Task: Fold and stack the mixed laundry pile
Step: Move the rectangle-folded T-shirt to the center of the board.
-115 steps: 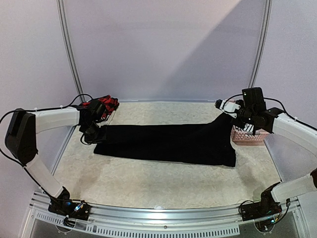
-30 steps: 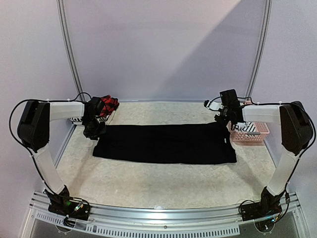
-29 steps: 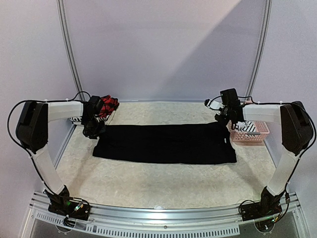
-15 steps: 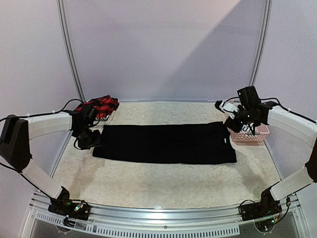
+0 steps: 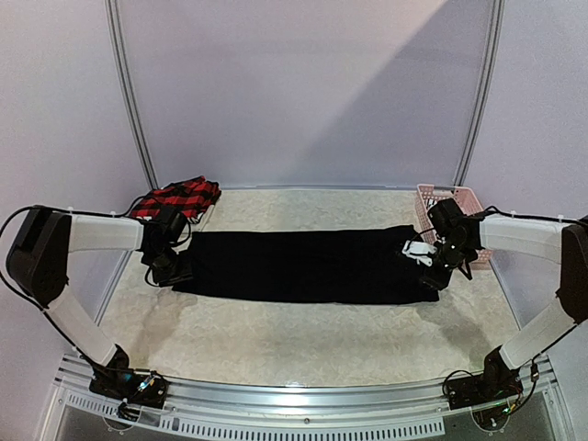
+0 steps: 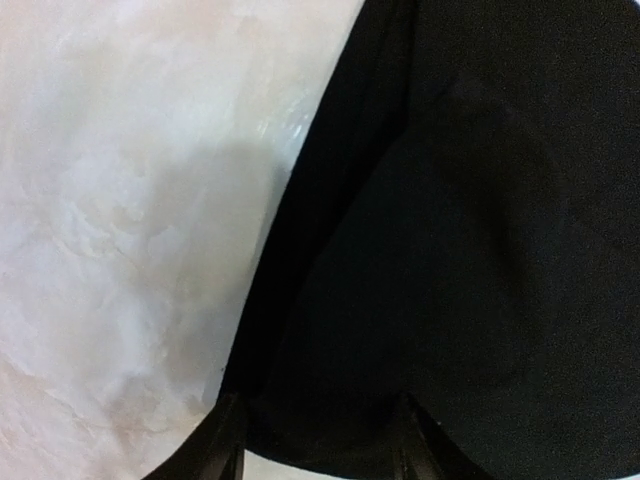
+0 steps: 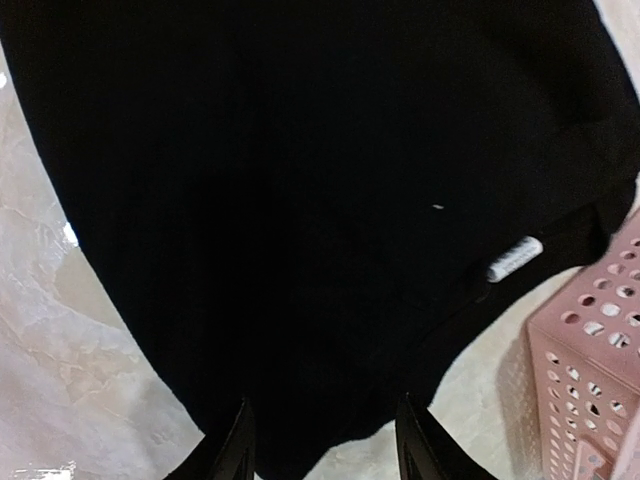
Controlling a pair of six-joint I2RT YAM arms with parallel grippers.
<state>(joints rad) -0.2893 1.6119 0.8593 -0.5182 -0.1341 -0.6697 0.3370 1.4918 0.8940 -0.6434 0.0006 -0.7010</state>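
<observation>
Matt black cloth T-shirt (image 5: 312, 266), smooth marbled tabletop (image 5: 303, 340), perforated pink plastic basket (image 5: 450, 195)

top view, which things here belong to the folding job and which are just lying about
Job: black T-shirt spread flat; red-and-black plaid piece at the far left.
Lying about: pink basket at the far right.

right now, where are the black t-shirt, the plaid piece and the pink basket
black T-shirt (image 5: 303, 266): top external view, middle of the cloth
plaid piece (image 5: 179, 196): top external view, centre of the bundle
pink basket (image 5: 447, 190): top external view, far rim
</observation>
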